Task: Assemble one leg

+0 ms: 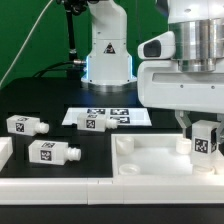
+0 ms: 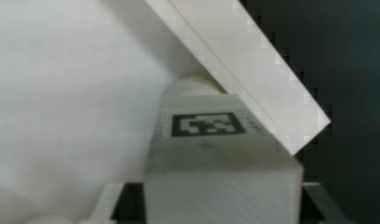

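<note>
My gripper [image 1: 204, 128] is shut on a leg [image 1: 206, 141], a white peg with a black-and-white tag, held upright at the exterior view's right, over the near right corner of the large white square tray-like part [image 1: 150, 160]. In the wrist view the leg [image 2: 208, 150] sits between my fingers [image 2: 119, 203], its far end against the tray part's wall [image 2: 240, 70]. Whether its stub is in a socket is hidden. My gripper in the wrist view [image 2: 213, 208] grips the leg's blocky end.
Three more legs lie on the black table: two at the exterior view's left [image 1: 27, 126] [image 1: 53, 154], and one [image 1: 94, 123] by the marker board [image 1: 125, 117]. The robot base [image 1: 106, 55] stands behind. A white part [image 1: 5, 152] shows at the left edge.
</note>
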Robot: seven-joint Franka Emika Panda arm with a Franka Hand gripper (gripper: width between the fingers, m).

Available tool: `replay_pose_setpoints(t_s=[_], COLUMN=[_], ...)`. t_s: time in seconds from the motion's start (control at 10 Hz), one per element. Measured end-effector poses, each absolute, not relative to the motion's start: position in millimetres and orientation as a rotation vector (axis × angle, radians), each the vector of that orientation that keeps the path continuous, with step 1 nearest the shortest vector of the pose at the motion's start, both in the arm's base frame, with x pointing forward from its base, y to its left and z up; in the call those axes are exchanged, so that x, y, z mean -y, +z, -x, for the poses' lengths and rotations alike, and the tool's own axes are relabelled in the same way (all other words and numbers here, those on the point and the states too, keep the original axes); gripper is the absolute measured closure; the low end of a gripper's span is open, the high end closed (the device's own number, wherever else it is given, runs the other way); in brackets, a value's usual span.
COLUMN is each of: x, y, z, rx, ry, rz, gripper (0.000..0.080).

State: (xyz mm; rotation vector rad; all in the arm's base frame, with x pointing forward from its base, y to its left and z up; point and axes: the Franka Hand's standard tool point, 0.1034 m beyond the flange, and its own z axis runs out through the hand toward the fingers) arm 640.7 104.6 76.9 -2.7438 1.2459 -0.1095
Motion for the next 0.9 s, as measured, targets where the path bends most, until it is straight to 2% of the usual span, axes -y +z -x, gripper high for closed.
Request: replay_pose_setpoints(t_s=[0.5,0.8,0.9], x=[-102.9,-101.4,-101.5], y=[74.9,74.2,73.8], z=[-639.7,-638.4,-638.3], rx=[-2.201,-2.330,-2.291], ry=[-0.014,0.009,0.005], rz=[2.080,1.907,1.954], gripper=[0.0515,0.0514,0.0357])
